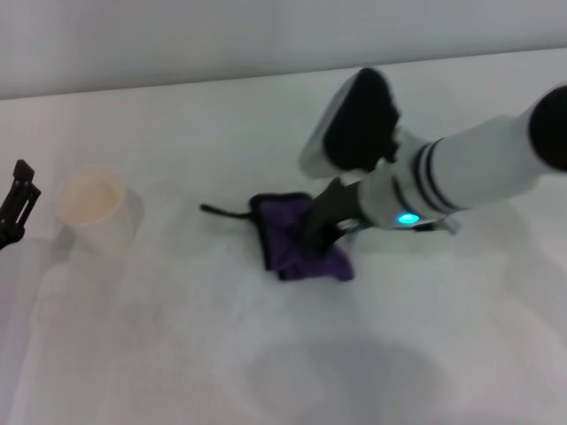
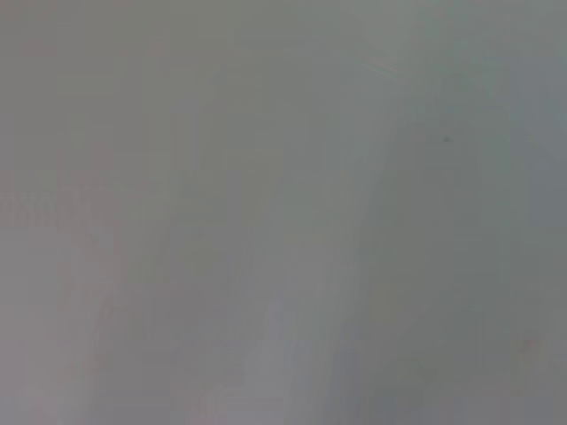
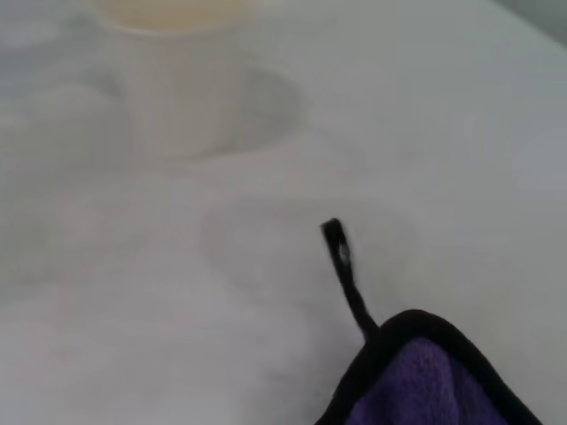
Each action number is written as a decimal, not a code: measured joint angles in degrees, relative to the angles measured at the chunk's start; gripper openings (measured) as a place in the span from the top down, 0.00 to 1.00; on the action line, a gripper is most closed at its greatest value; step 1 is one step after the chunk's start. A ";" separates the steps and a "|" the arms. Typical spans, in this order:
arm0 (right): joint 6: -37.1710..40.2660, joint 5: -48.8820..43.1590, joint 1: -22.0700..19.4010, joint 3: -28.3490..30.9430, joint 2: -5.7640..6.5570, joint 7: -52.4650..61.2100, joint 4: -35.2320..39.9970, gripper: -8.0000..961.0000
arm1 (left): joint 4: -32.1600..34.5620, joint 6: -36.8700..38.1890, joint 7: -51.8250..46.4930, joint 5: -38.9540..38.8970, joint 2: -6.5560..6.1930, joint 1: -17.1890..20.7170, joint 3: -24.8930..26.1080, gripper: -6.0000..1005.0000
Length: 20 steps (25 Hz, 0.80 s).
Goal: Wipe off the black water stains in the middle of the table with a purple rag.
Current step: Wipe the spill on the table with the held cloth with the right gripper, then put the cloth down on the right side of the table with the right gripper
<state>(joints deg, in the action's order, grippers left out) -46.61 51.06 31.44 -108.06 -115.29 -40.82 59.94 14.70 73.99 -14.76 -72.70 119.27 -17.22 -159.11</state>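
The purple rag (image 1: 299, 239) lies near the middle of the white table (image 1: 177, 354). Its long side runs from the far left to the near right in the head view. Its edge has black trim. A thin black loop tab (image 1: 221, 212) sticks out of its far left corner and points left, toward the cup. In the right wrist view the loop (image 3: 344, 270) lies flat on the table and reaches out from the rag's rounded black corner (image 3: 416, 372).

The right gripper (image 1: 321, 232) comes down from the right and grips the rag. Its dark fingers press into the cloth near the middle. They are pinched nearly shut on it, though the wrist and the cloth hide the tips. A small blue light (image 1: 407, 219) glows on the white arm just behind the gripper.

The black water stains cannot be seen. No dark blot shows on the bare table around the rag.

A cream paper cup (image 1: 91, 206) stands upright well to the left of the rag. It is open at the top, and only a pale cream inside shows. No writing or label can be read on it.

The left gripper (image 1: 16, 205) sits at the far left edge, beside the cup and not touching it. Whether it is open or closed cannot be told. The left wrist view shows only plain grey.
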 joint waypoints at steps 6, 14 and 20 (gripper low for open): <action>-5.22 -6.28 -2.25 10.44 0.22 -1.01 0.91 0.84 | -0.03 -0.08 0.00 0.00 0.00 -0.04 0.16 0.12; -12.77 -11.75 -3.65 17.38 0.22 -0.96 2.91 0.83 | -0.03 -0.09 0.00 -0.25 0.00 0.00 0.21 0.12; -10.90 -13.50 -5.55 18.20 0.12 -0.64 5.28 0.82 | -0.03 -0.09 0.00 -0.25 0.00 0.03 0.29 0.12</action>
<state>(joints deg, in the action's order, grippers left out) -57.51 37.56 25.89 -89.86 -115.17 -41.45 65.22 14.68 73.91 -14.77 -72.96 119.27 -17.20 -158.82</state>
